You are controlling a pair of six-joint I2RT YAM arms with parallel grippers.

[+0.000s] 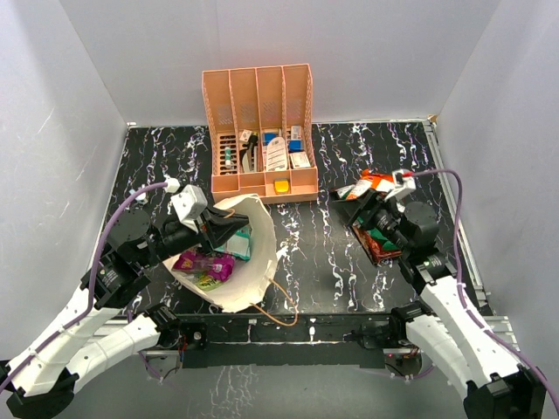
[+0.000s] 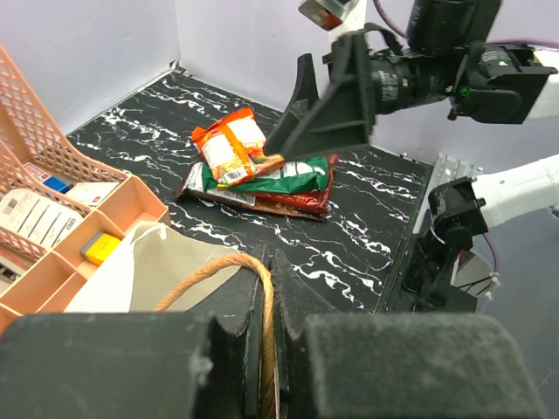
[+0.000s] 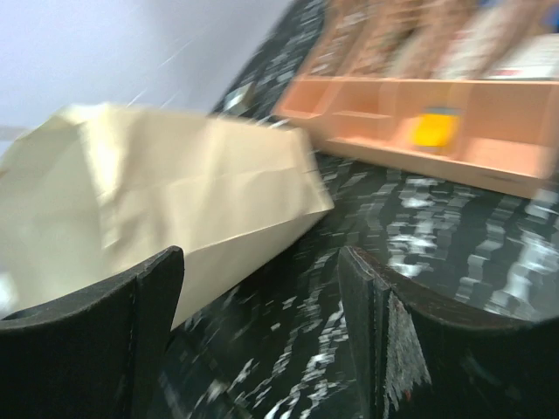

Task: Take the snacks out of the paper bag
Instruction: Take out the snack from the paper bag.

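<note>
Only its own camera shows the left pincer (image 2: 266,301) pinching a cord handle (image 2: 205,272).

- One paper bag (image 1: 255,266).
- Two cord handles (image 1: 281,309) on the bag.
- Six snack packets that can be told apart.
- Three of them lie in the bag's mouth: one purple packet, one teal packet and one lime-green packet.
- Three of them lie in a pile on the surface (image 1: 314,262): one orange packet (image 2: 229,144), one green packet (image 2: 288,179) and one red packet (image 2: 301,204).
- One peach rack (image 1: 260,92) with four tall slots.
- One small yellow box (image 1: 281,185) in the rack's front tray.
- Two robot arms, each with one tool: the left tool (image 2: 266,262) and the right tool (image 3: 262,288).
</note>
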